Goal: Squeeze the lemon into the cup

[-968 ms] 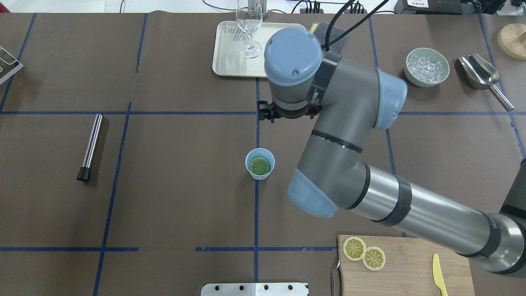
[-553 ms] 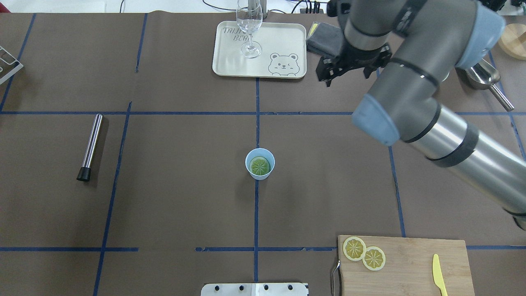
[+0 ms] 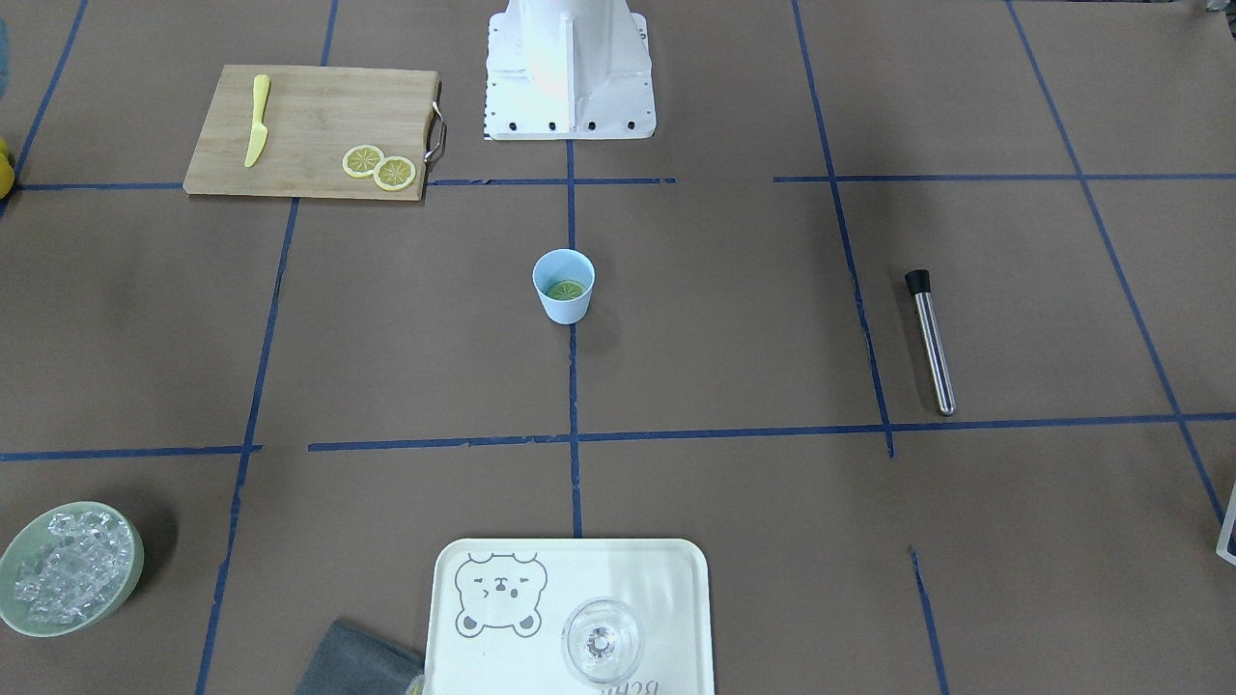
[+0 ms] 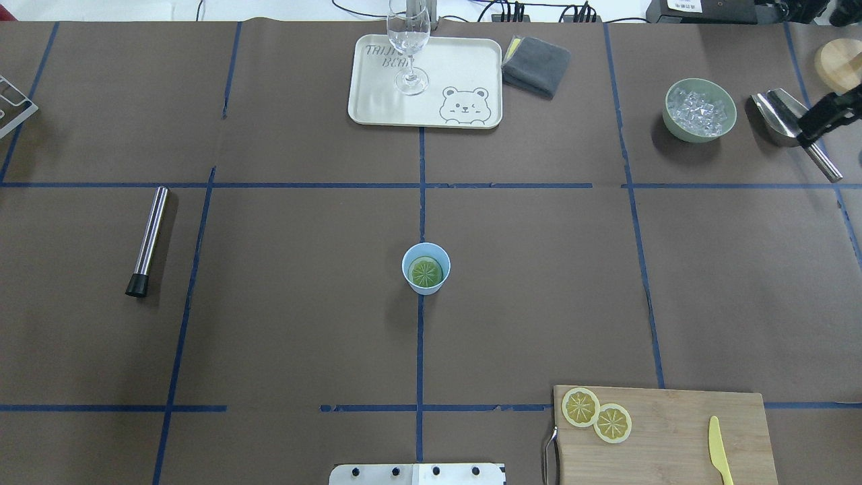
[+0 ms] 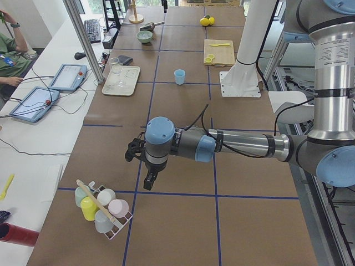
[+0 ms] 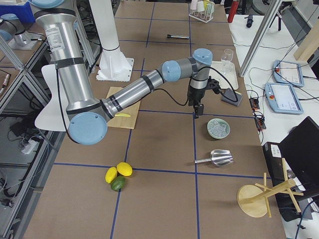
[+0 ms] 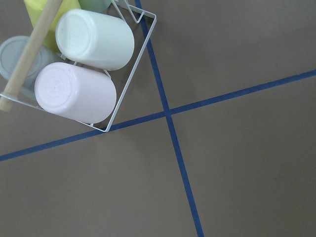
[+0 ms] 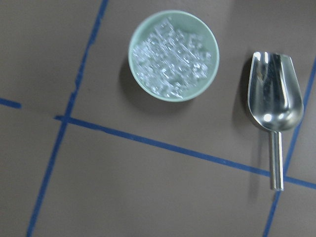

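The light-blue cup [image 4: 425, 259] stands upright at the table's centre, on a blue tape line. One lime slice [image 4: 425, 272] lies flat inside it. The cup [image 3: 563, 301] and the slice [image 3: 566, 289] also show in the front-facing view. Two lemon slices [image 4: 580, 407] [image 4: 612, 423] lie on the cutting board [image 4: 673, 438]. My right gripper [image 4: 825, 116] shows only partly at the far right edge, above the metal scoop [image 4: 784, 118]; it is open. My left gripper [image 5: 148, 182] hangs far off, next to a cup rack [image 5: 102, 209]; it is open.
A cream tray [image 4: 458, 74] with a clear glass [image 4: 409, 47] stands at the back centre, a grey cloth [image 4: 537, 65] beside it. A green bowl of ice [image 4: 700, 110] is back right. A steel muddler [image 4: 147, 241] lies at the left. A yellow knife [image 4: 719, 450] lies on the board.
My right arm has swung away from beside the cup to the far right edge, nearly out of the overhead view. The cup and the slice in it have not moved.
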{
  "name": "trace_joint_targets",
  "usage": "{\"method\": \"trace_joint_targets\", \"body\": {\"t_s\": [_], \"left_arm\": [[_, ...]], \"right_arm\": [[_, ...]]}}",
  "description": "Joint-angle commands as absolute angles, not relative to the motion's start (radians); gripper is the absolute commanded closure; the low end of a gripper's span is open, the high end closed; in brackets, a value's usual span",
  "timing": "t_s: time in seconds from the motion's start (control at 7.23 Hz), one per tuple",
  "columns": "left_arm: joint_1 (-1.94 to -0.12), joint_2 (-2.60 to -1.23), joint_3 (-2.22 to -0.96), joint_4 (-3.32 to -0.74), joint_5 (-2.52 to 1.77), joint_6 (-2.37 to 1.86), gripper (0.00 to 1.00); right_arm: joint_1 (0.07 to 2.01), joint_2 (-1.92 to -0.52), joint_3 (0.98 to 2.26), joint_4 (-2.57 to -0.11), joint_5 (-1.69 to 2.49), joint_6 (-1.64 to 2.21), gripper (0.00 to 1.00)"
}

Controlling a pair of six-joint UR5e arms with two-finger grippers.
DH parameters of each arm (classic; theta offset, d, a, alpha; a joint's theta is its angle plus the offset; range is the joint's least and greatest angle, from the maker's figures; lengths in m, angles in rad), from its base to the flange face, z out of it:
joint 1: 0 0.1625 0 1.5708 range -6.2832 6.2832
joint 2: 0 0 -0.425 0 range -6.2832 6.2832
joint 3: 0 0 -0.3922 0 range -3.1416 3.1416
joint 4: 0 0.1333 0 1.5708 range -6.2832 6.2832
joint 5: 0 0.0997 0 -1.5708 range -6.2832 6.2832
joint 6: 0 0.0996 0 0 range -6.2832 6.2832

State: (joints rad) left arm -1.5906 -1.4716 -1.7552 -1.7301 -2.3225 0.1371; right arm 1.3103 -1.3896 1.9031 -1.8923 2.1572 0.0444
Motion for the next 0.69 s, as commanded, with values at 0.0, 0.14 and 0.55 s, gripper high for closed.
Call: {"method": "trace_joint_targets", "body": {"t_s": [0.0, 0.14, 0.55], "left_arm": [[-1.591, -1.491, -1.746, -1.87, -2.324, 0.126, 0.0], [-1.591, -1.499, -1.752, -2.054, -2.324, 0.123, 0.0], [-1.493, -1.529, -1.684, -2.388, -2.35, -0.18, 0.0]], "right_arm": [[1.478, -1.541, 1.908, -1.891, 2.292, -0.173, 0.0], [1.535, -1.554, 1.904, -1.902, 2.304, -0.164, 0.0], [1.597, -1.582, 1.896, -1.895, 2.31, -0.146, 0.0]]}}
